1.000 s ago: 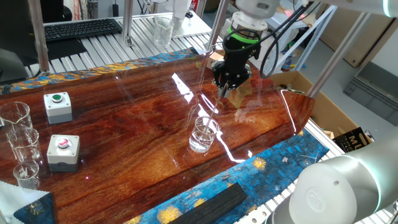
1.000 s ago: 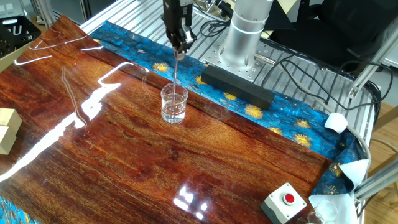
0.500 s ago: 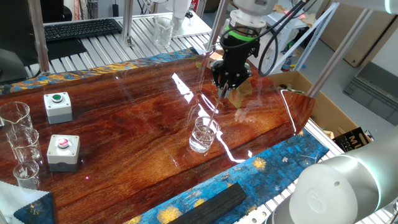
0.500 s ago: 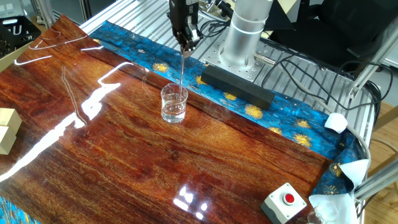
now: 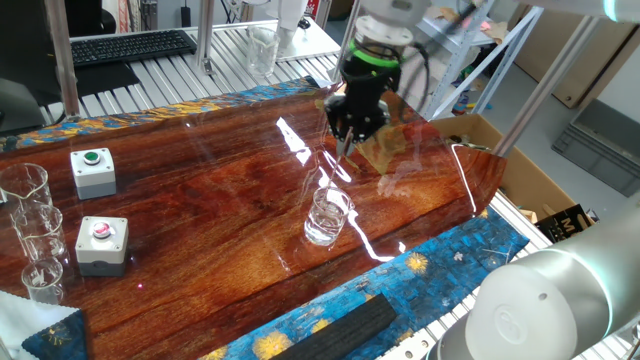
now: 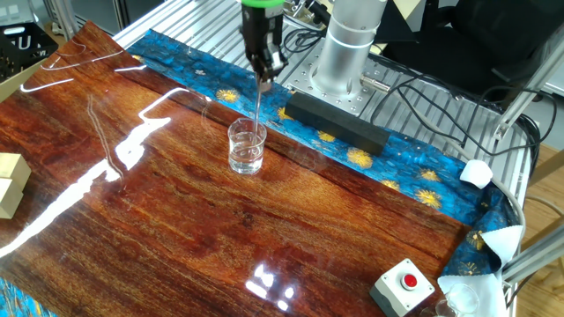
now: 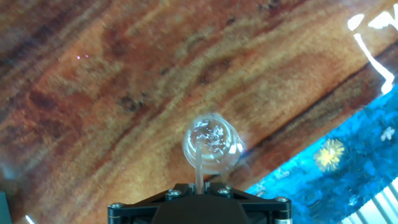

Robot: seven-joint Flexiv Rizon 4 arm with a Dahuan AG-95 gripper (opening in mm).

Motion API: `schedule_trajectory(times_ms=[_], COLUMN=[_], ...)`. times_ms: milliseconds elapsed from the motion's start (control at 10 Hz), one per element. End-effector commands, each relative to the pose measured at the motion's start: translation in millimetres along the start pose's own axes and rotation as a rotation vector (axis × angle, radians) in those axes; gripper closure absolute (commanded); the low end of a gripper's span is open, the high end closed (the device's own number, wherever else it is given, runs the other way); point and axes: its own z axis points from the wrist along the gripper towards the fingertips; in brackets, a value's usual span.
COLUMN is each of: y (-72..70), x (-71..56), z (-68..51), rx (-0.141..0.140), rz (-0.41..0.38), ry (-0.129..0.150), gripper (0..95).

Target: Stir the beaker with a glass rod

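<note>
Now glass rod (image 6: 257, 104) approx. vertical, tip seemingly inside beaker (image 6: 247, 147).

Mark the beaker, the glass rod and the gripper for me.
beaker (image 6: 247, 151): the other fixed view, on its glass side wall.
glass rod (image 6: 258, 107): the other fixed view, mid-shaft below the fingers.
gripper (image 5: 345, 137): one fixed view, between the fingertips pinching the rod's top.

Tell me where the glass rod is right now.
The glass rod hangs from the shut gripper, its lower end dipping into the beaker near the table's blue-cloth edge.
</note>
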Motion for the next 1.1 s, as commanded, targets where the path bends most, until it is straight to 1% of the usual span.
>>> schedule_trajectory(times_ms=[100,200,300,400,600,700,1100], y=[4.7,8.0,8.5,8.0,7.1,5.9,-7.3], x=[-7.3,-13.2,-16.4,-17.4,-17.5,-16.6,-14.2], z=[-0.8,-2.3,-2.7,-2.3,-2.8,-2.6,-2.0], rx=[0.006,0.017,0.031,0.049,0.065,0.082,0.074], rz=[-0.002,-0.014,-0.039,-0.060,-0.085,-0.104,-0.134], ry=[-0.006,-0.008,-0.017,-0.027,-0.033,-0.039,-0.036], gripper=[95.0,95.0,95.0,95.0,95.0,95.0,95.0])
